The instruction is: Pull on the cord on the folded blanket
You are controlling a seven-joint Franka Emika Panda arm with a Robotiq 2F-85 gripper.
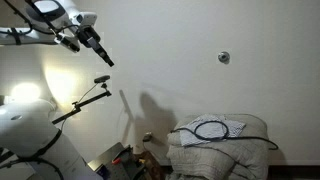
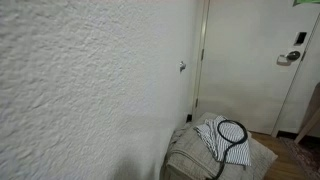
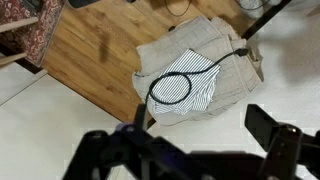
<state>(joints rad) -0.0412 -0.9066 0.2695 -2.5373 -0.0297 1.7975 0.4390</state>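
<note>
The folded blanket (image 1: 225,150) is a bulky beige pile on the floor by the wall, with a pale striped patch on top, and it shows in both exterior views (image 2: 200,155). The cord (image 1: 212,128) lies on it as a thin black oval loop (image 2: 232,132) with a trailing end. From the wrist, the blanket (image 3: 225,85) and the cord (image 3: 185,78) sit far below. My gripper (image 1: 107,60) hangs high up at the left, well away from the blanket. It is open (image 3: 185,145), and nothing is between its dark fingers (image 3: 272,135).
A white door with a handle (image 2: 290,56) stands behind the blanket. Wooden floor (image 3: 90,50) and a patterned rug (image 3: 22,35) lie beside it. A thin black stand (image 1: 85,100) and floor clutter (image 1: 125,155) are near the robot base. A small round fixture (image 1: 224,57) is on the wall.
</note>
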